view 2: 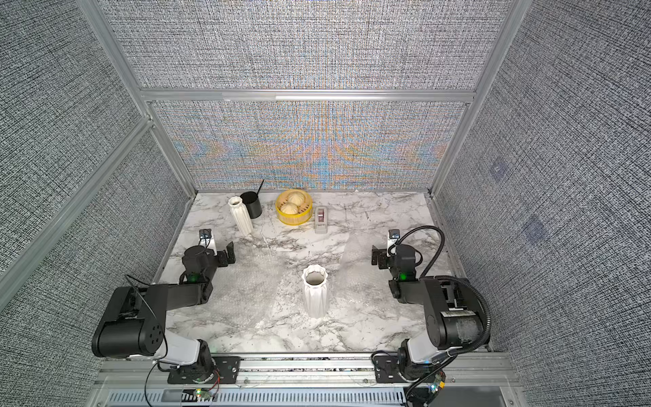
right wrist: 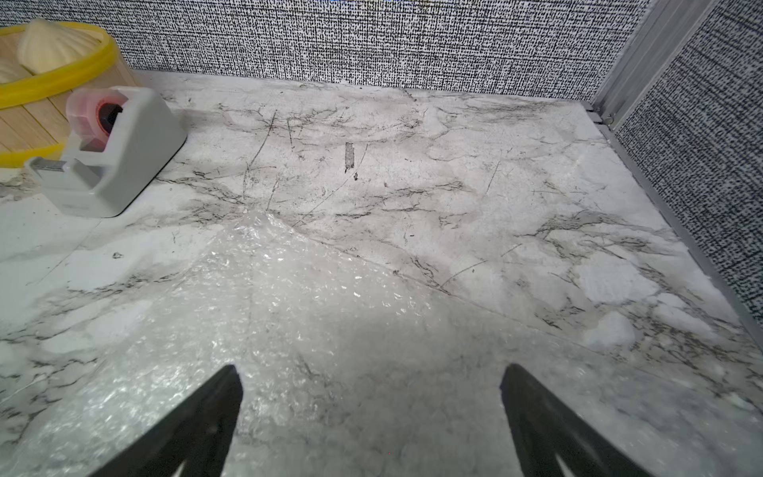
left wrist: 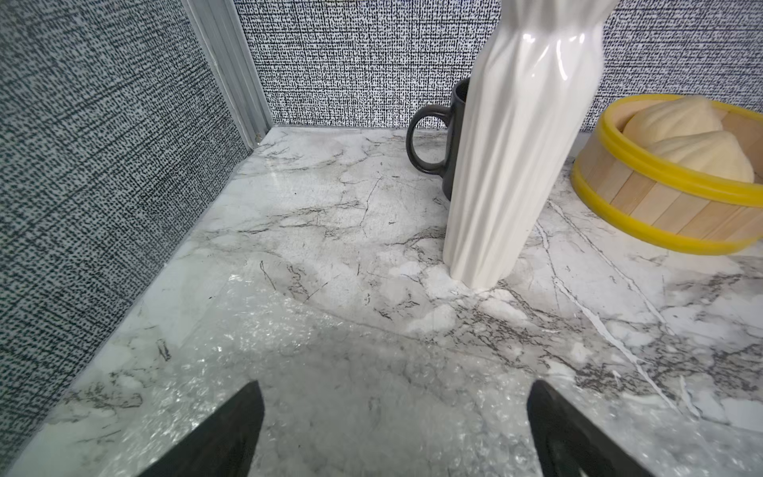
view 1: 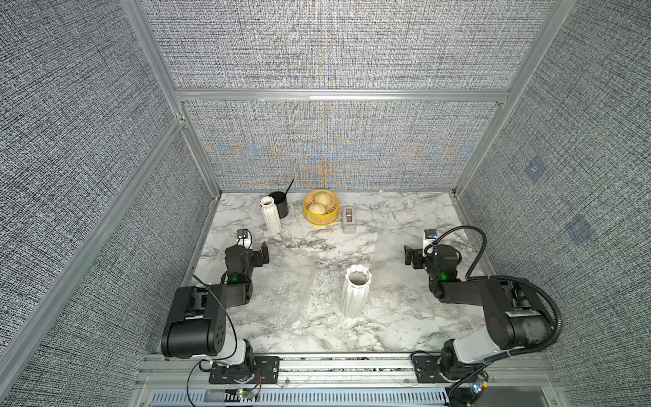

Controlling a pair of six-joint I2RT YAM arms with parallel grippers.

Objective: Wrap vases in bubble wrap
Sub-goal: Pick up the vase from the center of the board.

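The wider vase (view 1: pixel 355 296) (view 2: pixel 315 296), white with a scalloped rim, stands upright mid-table. The slimmer vase (view 1: pixel 270 216) (view 2: pixel 241 215) (left wrist: pixel 516 157) stands upright at the back left, against a black mug. Two clear bubble wrap sheets lie flat, one on the left (view 1: pixel 278 289) (left wrist: pixel 330 392) and one on the right (view 1: pixel 394 271) (right wrist: pixel 309 330). The wider vase appears to rest on the right sheet's near edge. My left gripper (view 1: pixel 262 255) (left wrist: pixel 395 386) hovers open over the left sheet. My right gripper (view 1: pixel 410 255) (right wrist: pixel 371 367) hovers open over the right sheet. Both hold nothing.
At the back stand a black mug (view 1: pixel 279 204) with a stick in it, a yellow-rimmed wooden steamer (view 1: pixel 320 216) holding two buns, and a grey tape dispenser (view 1: pixel 348 220). Fabric walls with metal posts close in the marble table (view 1: pixel 405 211) on three sides.
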